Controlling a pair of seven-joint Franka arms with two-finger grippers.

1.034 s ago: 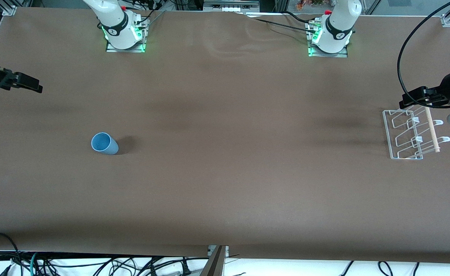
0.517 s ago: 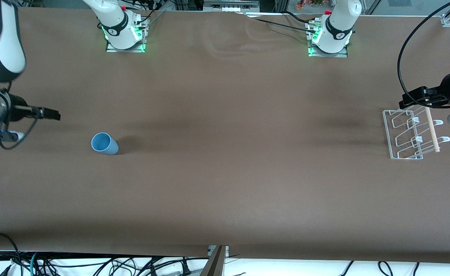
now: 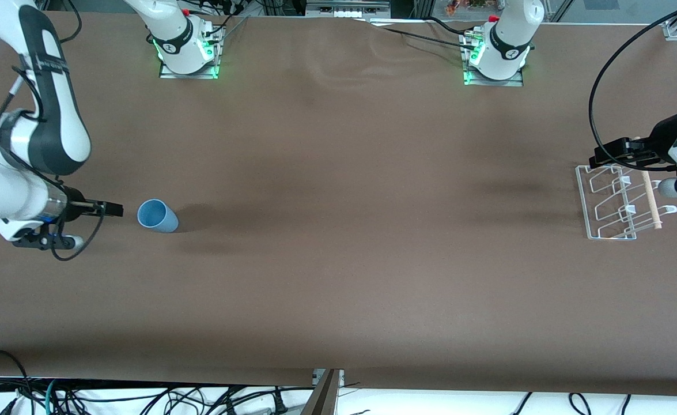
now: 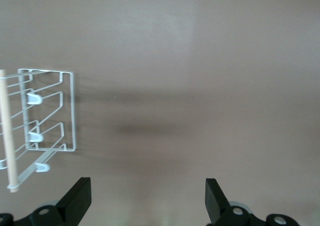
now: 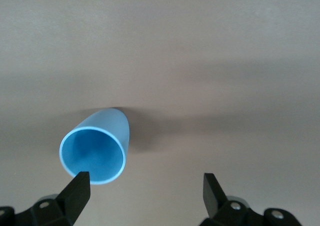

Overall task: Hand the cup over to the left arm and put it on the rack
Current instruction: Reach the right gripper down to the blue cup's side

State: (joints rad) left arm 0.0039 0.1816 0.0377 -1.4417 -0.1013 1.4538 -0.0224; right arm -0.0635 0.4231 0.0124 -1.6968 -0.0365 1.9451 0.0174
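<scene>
Your right tool (image 3: 116, 209) sits low over the bench (image 3: 338, 276), just beside the cup (image 3: 157, 216) on the side toward the right arm's end, its fingers (image 5: 75, 193) spread wide with nothing between them. That reads as a line-up for the first grasp: the jaws stand wide enough to straddle the cup, but the right wrist view shows the cup off toward one finger, not centred in the gap, so you likely need a sideways correction before closing.

The cup stands upright on its base, mouth up, long axis vertical, alone on the bench and well apart from the rack (image 3: 617, 202).

Your left tool (image 3: 612, 153) waits above the rack's edge at the left arm's end, fingers (image 4: 77, 201) also apart and empty, presumably parked close to where the cup must finish. The rack lies flat, its wooden rod (image 3: 649, 196) along the side toward the bench end.
</scene>
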